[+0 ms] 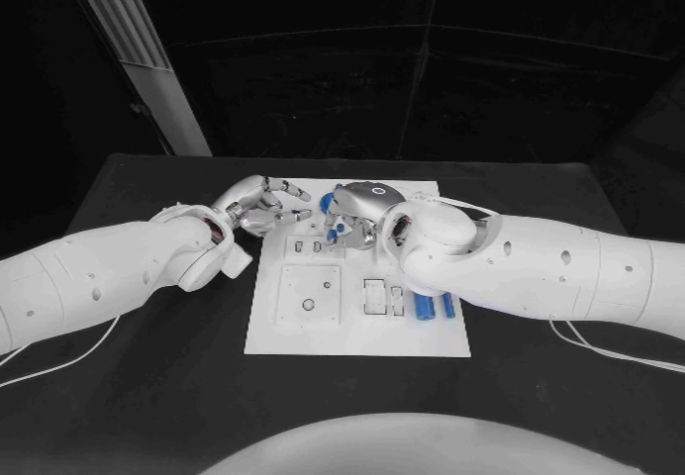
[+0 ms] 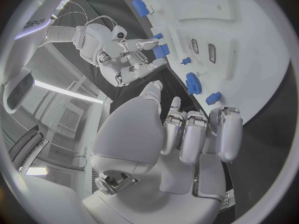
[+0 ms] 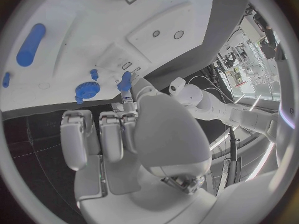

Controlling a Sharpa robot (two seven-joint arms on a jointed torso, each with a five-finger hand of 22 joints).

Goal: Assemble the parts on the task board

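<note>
Hands meet over the far end of the task board (image 1: 357, 341), the white plate lying in the middle of the black table (image 1: 171, 396). On the board's far left corner the left hand (image 1: 264, 206) hovers, fingers spread, holding nothing. Beside it, the right hand (image 1: 364, 210) hangs over the far middle of the board; in the right wrist view a small blue part (image 3: 125, 81) sits at its fingertips (image 3: 128, 115), but whether it is pinched or merely touched I cannot tell. A blue gear (image 3: 87, 90) lies flat on the board close to those fingertips, with a small blue peg (image 3: 94, 73) next to it. Near the board's right edge 2 long blue cylinders (image 1: 441, 306) lie side by side, partly under the right arm (image 1: 542, 272)
</note>
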